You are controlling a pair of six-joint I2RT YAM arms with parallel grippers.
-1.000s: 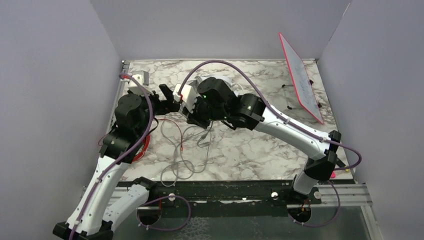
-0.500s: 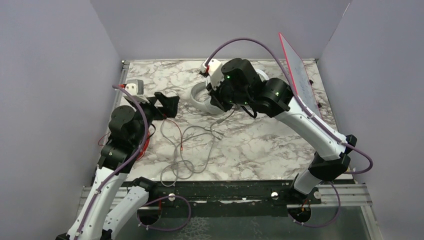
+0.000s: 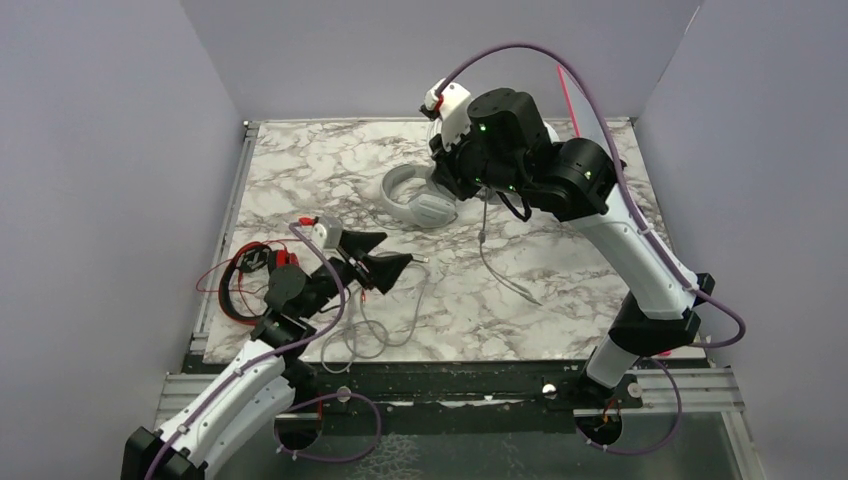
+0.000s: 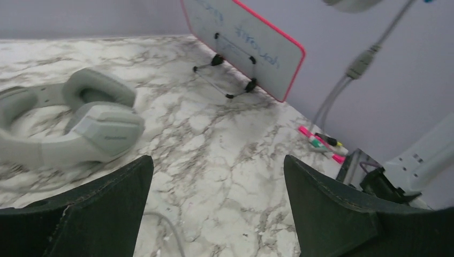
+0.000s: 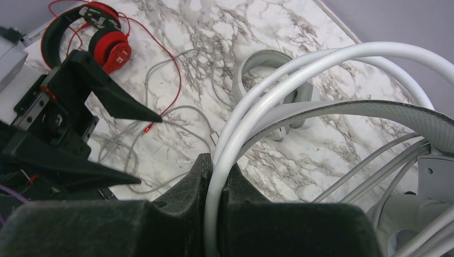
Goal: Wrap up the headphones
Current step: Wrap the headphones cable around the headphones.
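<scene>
Past the grey headphones (image 4: 80, 123), a propped whiteboard (image 4: 243, 43), perhaps markers (image 4: 321, 143) nearby.

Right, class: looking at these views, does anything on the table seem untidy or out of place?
Yes: loose grey cables sprawl in tangled loops on the table, near left, mixed with the red cable from the red-and-black headphones. None looks wrapped.

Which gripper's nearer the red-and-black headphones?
Left. The left gripper is open beside the red-and-black headphones; the right gripper is at the far side, shut on the white headset.
</scene>
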